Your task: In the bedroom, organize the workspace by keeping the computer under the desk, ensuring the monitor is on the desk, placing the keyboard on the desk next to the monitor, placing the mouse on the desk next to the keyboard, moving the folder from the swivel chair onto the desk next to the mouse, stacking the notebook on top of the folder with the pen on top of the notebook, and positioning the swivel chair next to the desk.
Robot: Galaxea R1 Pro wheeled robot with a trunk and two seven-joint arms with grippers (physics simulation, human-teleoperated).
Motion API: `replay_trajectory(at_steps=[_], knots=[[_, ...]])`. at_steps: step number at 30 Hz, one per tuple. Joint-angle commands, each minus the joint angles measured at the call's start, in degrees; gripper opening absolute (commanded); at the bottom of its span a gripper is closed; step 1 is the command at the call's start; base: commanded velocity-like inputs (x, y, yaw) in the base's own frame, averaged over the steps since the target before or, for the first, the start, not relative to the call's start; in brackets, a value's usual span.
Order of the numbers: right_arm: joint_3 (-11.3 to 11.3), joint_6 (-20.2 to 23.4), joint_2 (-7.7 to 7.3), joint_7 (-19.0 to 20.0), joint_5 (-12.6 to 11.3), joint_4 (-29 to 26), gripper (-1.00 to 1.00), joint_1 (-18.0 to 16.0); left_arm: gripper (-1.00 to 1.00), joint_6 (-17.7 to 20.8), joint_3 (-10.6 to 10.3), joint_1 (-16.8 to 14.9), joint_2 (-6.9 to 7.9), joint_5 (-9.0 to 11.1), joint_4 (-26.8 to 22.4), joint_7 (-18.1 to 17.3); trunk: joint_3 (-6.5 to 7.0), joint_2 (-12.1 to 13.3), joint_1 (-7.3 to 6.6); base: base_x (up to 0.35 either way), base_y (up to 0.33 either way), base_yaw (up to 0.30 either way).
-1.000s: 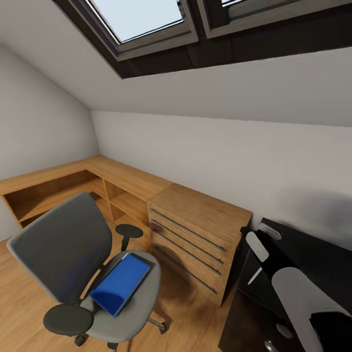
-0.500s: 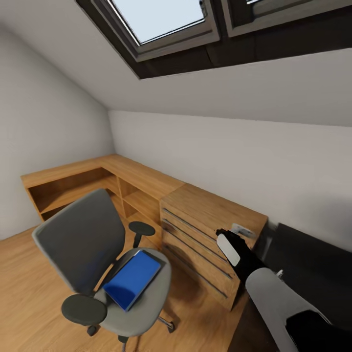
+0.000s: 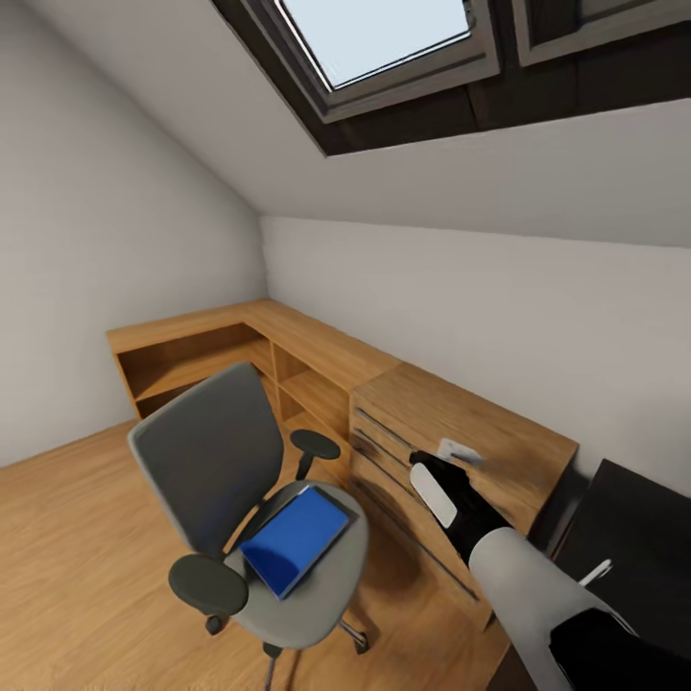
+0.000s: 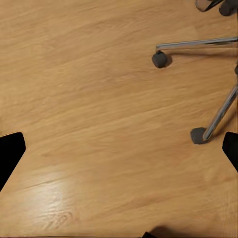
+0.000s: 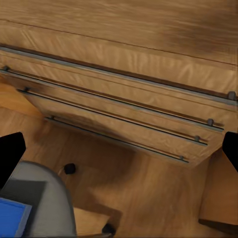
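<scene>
- Swivel chair (image 3: 240, 480): stands on the wooden floor (image 3: 67, 537) in front of the light wooden drawer unit (image 3: 461, 451), its grey backrest toward the corner shelving (image 3: 221, 355); in the left wrist view two chrome legs of its base (image 4: 218, 111) end in dark casters resting on the floor.
- Folder (image 3: 295, 539): a bright blue rectangle lying flat on the chair seat, between the two black armrests; one blue corner (image 5: 11, 218) shows on the grey seat in the right wrist view.
- Table (image 3: 633, 537): its black top appears at the lower right of the head view, just beside the drawer unit; a slim white pen (image 3: 595, 573) lies on it near the robot's arm.
- Right arm (image 3: 480, 523): reaches forward over the front of the drawer unit — its wrist camera looks onto the unit's long bar handles (image 5: 124, 124).
- Right jaws: the two dark fingertips (image 5: 10, 153) sit at opposite edges of the wrist view, spread wide, nothing between them.
- Left jaws: likewise spread, fingertips (image 4: 10, 148) far apart above bare floor — grasping nothing.
- Skylight (image 3: 384, 38): set in the sloped ceiling above the white wall.
</scene>
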Motion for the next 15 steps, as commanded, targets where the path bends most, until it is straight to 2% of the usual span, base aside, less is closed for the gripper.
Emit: replay_trajectory(at_steps=[1, 7, 10, 15], knots=[[0.3, 0.4, -0.04, -0.4, -0.2, -0.1, 1.0, 0.0, 1.0, -0.2, -0.1, 0.0, 0.01, 0.5, 0.0, 0.1, -0.07, 0.0, 0.01, 0.0, 0.0, 0.275], [0.8, 0.4, 0.18, 0.3, -0.3, 0.0, 1.0, 0.0, 1.0, -0.3, 0.3, 0.0, -0.09, 0.5, -0.6, 0.2, -0.1, 0.0, 0.01, 0.0, 0.0, 0.249], [2.1, 0.3, 0.47, 0.8, -0.3, 0.0, 1.0, 0.0, 1.0, -0.3, 0.3, 0.0, -0.13, 0.5, -0.9, 0.2, -0.11, 0.0, 0.01, 0.0, 0.0, 0.109], [4.8, 0.4, 0.72, 1.4, -0.4, 0.0, 1.0, 0.1, 1.0, -0.2, 0.4, 0.0, -0.17, 0.6, -1.0, 0.2, -1.01, -2.1, 1.1, 0.0, 0.0, 0.037]])
